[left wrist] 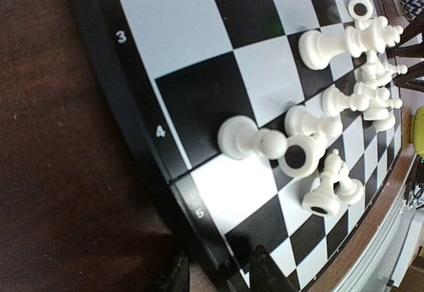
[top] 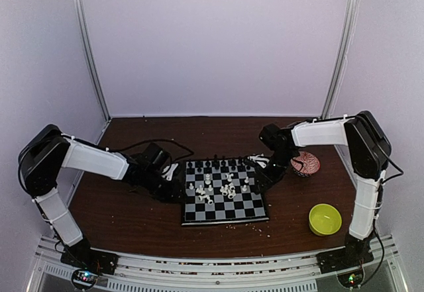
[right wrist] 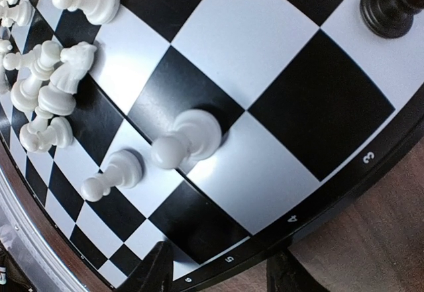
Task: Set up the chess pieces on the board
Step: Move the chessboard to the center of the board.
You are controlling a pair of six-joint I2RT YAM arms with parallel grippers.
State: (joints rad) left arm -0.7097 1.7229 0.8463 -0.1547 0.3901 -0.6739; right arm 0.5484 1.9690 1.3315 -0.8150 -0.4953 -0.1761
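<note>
Centrally, the board point(top: 225, 211) lies on the table point(top: 132, 219), white chess pieces point(top: 225, 187) toppled mid-board, black ones mostly along the far edge. Left gripper point(left wrist: 218, 275) and right gripper point(right wrist: 222, 272) sit over opposite board edges, jaws partly apart, gripping nothing.

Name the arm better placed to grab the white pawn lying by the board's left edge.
Left. The left gripper hovers open at that edge, the pawn just ahead of its fingers; the right gripper sits at the opposite edge.
</note>
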